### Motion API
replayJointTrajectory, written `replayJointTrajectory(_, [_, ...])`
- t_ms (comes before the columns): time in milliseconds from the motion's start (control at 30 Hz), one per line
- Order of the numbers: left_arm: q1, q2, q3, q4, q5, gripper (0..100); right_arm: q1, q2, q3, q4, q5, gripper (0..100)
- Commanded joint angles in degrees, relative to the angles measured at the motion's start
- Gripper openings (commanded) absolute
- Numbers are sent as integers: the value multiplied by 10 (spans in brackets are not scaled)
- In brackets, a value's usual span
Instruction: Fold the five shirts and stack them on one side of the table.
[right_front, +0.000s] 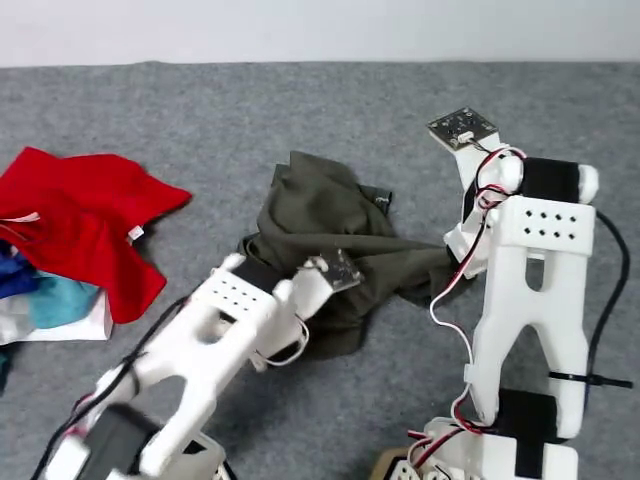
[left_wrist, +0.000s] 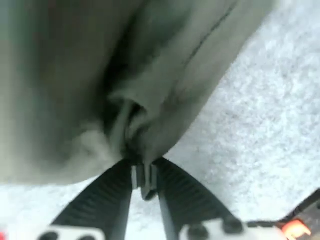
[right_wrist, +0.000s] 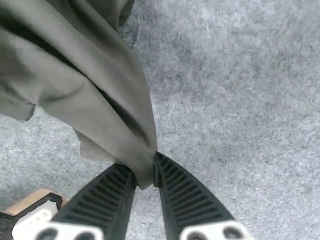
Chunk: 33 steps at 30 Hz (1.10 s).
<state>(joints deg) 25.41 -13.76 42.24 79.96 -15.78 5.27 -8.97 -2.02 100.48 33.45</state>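
Two claws, both mine, are clamped on one olive shirt (right_front: 320, 215). My left gripper (left_wrist: 144, 172) pinches a bunched fold and my right gripper (right_wrist: 145, 172) a hanging edge. The shirt lies mid-table (right_front: 200, 120) between my arms. Far left lies one red shirt (right_front: 80, 220) over blue (right_front: 15, 275), teal (right_front: 60, 300) and white cloth (right_front: 60, 328).

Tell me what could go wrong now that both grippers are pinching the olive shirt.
1. The left gripper and right gripper each clamp only a thin bunch of the olive shirt; a pull may slip it free.
2. The shirt lies crumpled between them, so spreading may leave it twisted.
3. The red shirt lies close beside the left arm, which might snag it.
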Motion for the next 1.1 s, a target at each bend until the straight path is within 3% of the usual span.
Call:
replayJointTrajectory(0, [-51, -134, -48, 40, 3, 5, 22, -51, -7, 21, -3, 9])
replayJointTrajectory(200, [-200, -290, -151, 81, -47, 5, 36, -103, -7, 19, -1, 9])
replayJointTrajectory(467, [-318, -331, -319, 99, -72, 5, 32, -202, -8, -19, -2, 9])
replayJointTrajectory(633, [-332, -327, -458, 78, -70, 5, 15, -285, -8, -87, -1, 9])
replayJointTrajectory(967, [-334, -327, -631, -91, -75, 5, -18, -403, -8, -270, -1, 9])
replayJointTrajectory(1067, [-334, -327, -660, -116, -121, 5, -16, -429, -8, -317, 0, 9])
